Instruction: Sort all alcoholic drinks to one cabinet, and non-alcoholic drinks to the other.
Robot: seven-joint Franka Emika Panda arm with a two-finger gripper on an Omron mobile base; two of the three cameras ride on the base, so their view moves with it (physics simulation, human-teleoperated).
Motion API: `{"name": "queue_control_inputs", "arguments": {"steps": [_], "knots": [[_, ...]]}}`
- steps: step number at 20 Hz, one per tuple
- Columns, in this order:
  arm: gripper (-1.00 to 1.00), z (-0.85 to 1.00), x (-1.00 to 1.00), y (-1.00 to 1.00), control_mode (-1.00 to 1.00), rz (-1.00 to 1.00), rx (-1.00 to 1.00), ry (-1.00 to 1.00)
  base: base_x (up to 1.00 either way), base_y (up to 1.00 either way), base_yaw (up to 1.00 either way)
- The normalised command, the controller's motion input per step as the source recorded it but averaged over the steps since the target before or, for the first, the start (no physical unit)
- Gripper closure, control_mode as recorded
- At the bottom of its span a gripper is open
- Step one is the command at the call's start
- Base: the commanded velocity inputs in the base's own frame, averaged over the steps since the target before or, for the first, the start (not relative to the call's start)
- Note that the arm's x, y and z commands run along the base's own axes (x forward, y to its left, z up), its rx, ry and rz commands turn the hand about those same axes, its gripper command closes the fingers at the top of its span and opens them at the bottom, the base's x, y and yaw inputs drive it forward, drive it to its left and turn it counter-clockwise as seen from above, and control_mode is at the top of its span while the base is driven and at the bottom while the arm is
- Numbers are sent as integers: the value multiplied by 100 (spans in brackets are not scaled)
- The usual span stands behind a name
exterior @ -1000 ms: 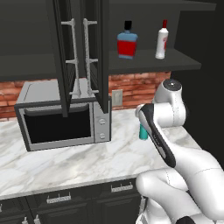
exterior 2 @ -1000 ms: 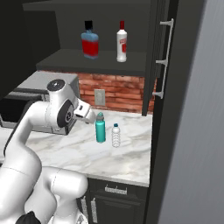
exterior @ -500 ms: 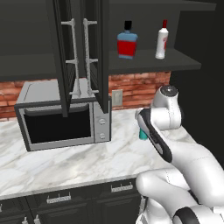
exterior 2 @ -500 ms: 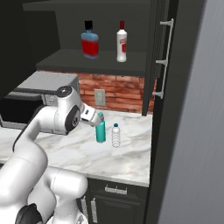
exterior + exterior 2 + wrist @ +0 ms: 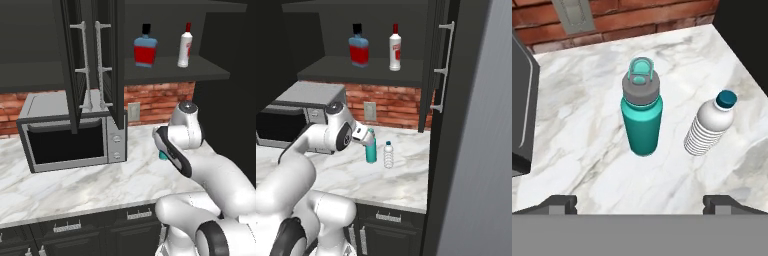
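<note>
I start with the biggest thing in front of me: the open matte black wall cabinet [image 5: 371, 70], its dark shelf carrying both alcoholic drinks. The squat blue bottle [image 5: 359, 46] with red label and black cap stands left of the slim white bottle [image 5: 395, 48] with the red cap, near each other but apart. From the left base view I see two more cabinet doors [image 5: 95, 60] swung open above the microwave [image 5: 70, 134], their silver bar handles side by side.

Below lies the marble table [image 5: 587, 100], with a brick backsplash behind it. On it the tall teal bottle [image 5: 642, 115] with the grey cap stands upright, and just beside it, not touching, the small clear ribbed water bottle [image 5: 708, 129]. Both non-alcoholic drinks are still on the table, so I judge that half of the sort unfinished.

What has changed over the last second: the arm has swung forward and down, bringing the end effector [image 5: 367, 138] from just left of the teal bottle's cap to overlapping its neck in the right base view. Its jaws stand wide and hold nothing; in the hand view the fingertips [image 5: 559, 204] sit at the bottom, spread clear of both bottles.

I read this as the approach to grasp the teal bottle. The water bottle is close enough that I would watch the far finger.
</note>
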Motion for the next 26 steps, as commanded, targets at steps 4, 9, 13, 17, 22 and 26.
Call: {"name": "queue_control_inputs", "arguments": {"steps": [4,9,13,17,22,26], "knots": [[-100,-15,20,-8,-100,-1,0,2,0,0,0],[-100,-17,24,-5,-100,0,0,4,0,0,0],[-100,-19,21,0,-100,0,0,1,0,0,0],[-100,-15,18,0,-100,0,0,0,0,0,0],[-100,-9,13,-8,-100,0,0,0,0,0,0],[-100,-10,10,-9,-100,0,0,0,0,0,0]]}}
